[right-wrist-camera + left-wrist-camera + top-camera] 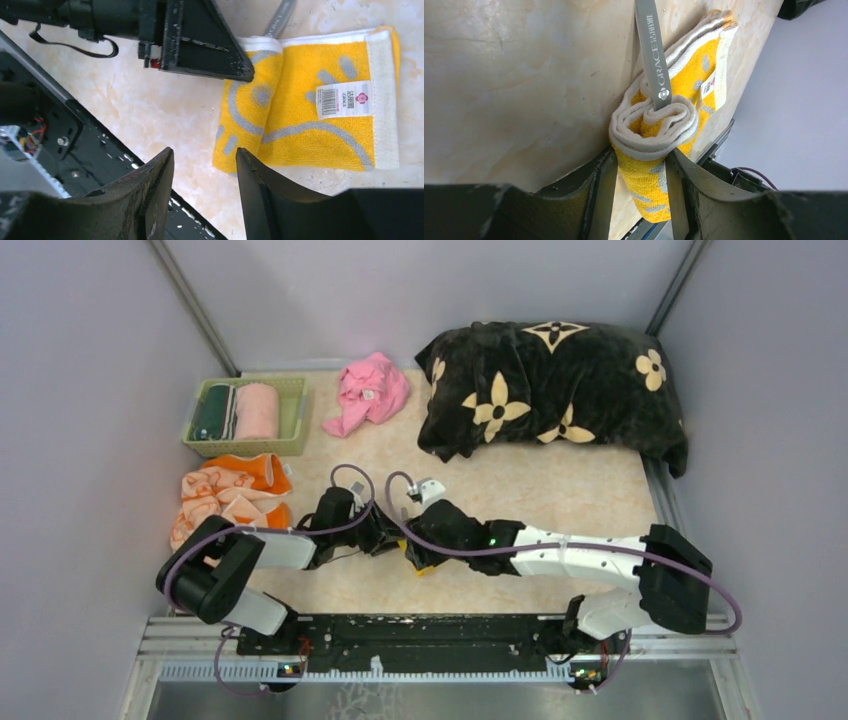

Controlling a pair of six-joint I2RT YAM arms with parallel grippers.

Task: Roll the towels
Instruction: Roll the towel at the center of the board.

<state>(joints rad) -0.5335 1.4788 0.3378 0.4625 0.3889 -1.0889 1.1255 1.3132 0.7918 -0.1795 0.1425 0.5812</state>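
Note:
The duck towel [320,135] lies yellow side up on the table, with grey outlines and a white label. Its left part is rolled [654,130], and a grey hanging loop [654,55] comes out of the roll. In the top view only a yellow corner [424,567] shows under the arms. My left gripper [641,152] is shut on the roll's end. My right gripper [205,165] is open and empty, well above the table at the roll's near end. The peach towel [230,495] lies crumpled at the left.
A green basket [293,415] at the back left holds two rolled towels. A pink cloth [370,390] lies beside it. The black flowered blanket [550,390] fills the back right. The black rail at the table's near edge [100,165] is under my right gripper.

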